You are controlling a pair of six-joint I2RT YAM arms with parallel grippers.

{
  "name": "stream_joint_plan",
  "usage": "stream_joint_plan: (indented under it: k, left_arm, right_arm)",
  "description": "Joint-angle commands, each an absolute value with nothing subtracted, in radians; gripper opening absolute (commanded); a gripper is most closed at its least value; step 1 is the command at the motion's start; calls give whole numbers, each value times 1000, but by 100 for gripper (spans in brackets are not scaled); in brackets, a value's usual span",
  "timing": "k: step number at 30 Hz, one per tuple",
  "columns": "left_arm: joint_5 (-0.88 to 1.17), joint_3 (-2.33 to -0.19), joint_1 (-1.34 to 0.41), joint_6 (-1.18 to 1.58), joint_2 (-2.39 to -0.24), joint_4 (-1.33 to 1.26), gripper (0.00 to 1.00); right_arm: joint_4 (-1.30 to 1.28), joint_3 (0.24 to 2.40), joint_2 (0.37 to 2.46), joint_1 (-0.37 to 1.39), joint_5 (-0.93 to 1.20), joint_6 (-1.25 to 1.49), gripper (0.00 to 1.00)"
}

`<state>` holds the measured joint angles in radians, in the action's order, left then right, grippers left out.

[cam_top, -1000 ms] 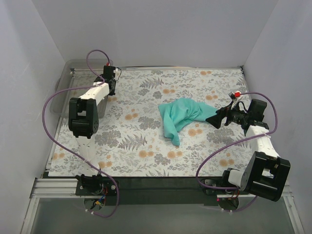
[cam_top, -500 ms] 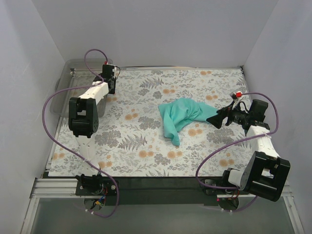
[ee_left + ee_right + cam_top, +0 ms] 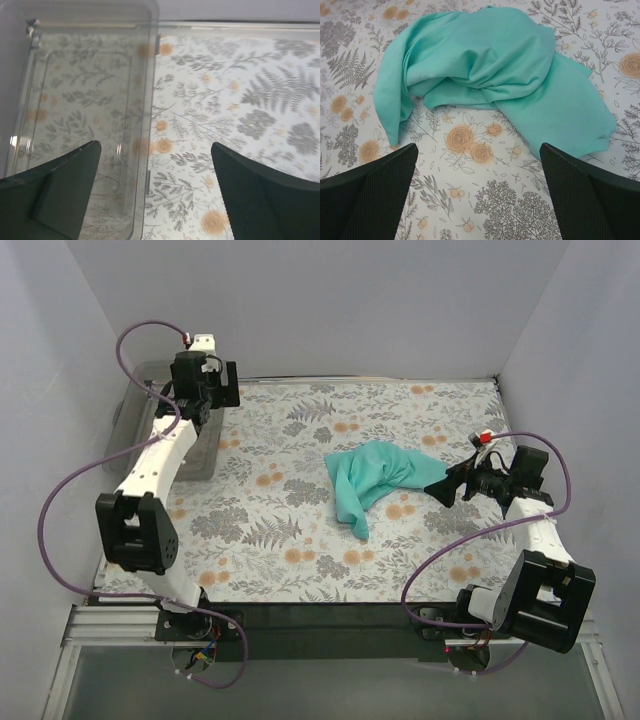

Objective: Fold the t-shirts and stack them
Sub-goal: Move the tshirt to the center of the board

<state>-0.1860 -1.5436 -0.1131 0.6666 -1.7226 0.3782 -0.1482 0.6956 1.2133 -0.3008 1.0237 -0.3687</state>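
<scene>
At the right pincer (image 3: 477, 150): spread wide apart, clamped on nothing, held low over the floral desk (image 3: 485, 210) and aimed at the crumpled teal t-shirt (image 3: 485, 65). Just beyond its tips, the shirt's nearest hem, lying flat on the desk. Probably lined up this way for a pinch on that edge, to drag the bundle open. Farther out, the shirt bunched in soft folds, right of the desk's middle, with one narrow tail trailing toward the near edge. Not yet spread, so no fold begun by the look of it.

At the left pincer (image 3: 155, 150): likewise apart and empty, raised at the far left corner, looking down across the rim of a clear plastic bin (image 3: 150, 75). Through its walls, only floral pattern. Well apart from the shirt; perhaps there in search of another garment, though hard to say.
</scene>
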Motion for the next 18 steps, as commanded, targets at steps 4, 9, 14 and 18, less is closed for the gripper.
stream_joint_plan:
  k: [4, 9, 14, 18]
  left_arm:
    - [304, -1214, -115, 901, -1394, 264, 98]
    - [608, -941, -173, 1171, -1281, 85, 98]
    - [531, -888, -411, 1301, -1406, -57, 98]
    - [439, -989, -480, 1350, -1590, -51, 98]
  right_arm:
    - [-277, 794, 1282, -269, 899, -486, 95]
    - [-298, 894, 1337, -233, 677, -454, 89]
    - [-296, 974, 1445, -230, 543, -371, 78]
    - [-295, 1029, 1564, -222, 531, -307, 70]
